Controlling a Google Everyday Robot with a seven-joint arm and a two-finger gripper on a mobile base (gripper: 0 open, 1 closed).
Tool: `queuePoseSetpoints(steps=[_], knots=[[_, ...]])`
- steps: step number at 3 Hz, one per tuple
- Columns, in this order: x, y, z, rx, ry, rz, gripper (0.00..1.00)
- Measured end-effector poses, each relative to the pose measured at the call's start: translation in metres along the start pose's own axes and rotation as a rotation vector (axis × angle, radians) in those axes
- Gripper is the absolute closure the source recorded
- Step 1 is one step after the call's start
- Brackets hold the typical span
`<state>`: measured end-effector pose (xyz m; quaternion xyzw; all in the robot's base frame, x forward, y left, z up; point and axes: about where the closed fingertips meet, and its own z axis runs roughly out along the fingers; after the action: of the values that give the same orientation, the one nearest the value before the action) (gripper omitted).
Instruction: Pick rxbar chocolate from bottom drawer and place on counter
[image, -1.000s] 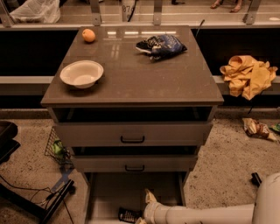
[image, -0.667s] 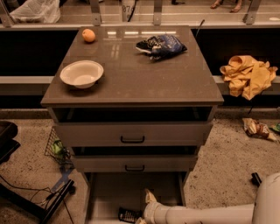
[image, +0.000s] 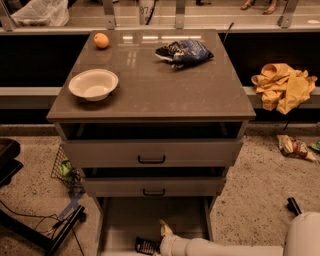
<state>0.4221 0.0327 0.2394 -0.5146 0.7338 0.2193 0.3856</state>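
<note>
Black-wrapped and flat, the chocolate bar (image: 146, 245) lies on the pale floor of the bottom drawer (image: 150, 217), close to the front and at the very lower edge of the view; it has not left the drawer. The drawer stands pulled well out, clear of the two upper drawers (image: 151, 152), which is presumably what gives a reach from above and from the side. The tool (image: 164, 234) sits inside that drawer, just right of the bar and right up against it; whether it has the bar in hold or only rests beside it I cannot tell, nor how far open it is. The white arm (image: 225, 247) comes in low from the right, lying nearly level; that low approach suits a thin thing lying flat on a deep floor.

Above, the desk (image: 165, 95) carries a white bowl (image: 93, 84) at its left, an orange (image: 101, 40) at the far left corner and a dark-blue chip bag (image: 184, 51) at the back; the broad middle and front are bare, so a set-down spot looks easy to find. A yellow cloth (image: 284, 86) lies on the ledge to the right, well apart.

Against the frame a second ago, almost nothing differs: the bar lies in the same spot, the tool and arm are only a little lower, and the things on the desk are unmoved; I judge the grasp to be in progress, not the lift.
</note>
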Motion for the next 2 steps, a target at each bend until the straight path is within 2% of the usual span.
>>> queuePoseSetpoints(steps=[1,2], knots=[[0.013,0.002,0.034,-0.034,-0.019,-0.025,0.00],[0.021,0.000,0.070,-0.086,-0.012,-0.084,0.00]])
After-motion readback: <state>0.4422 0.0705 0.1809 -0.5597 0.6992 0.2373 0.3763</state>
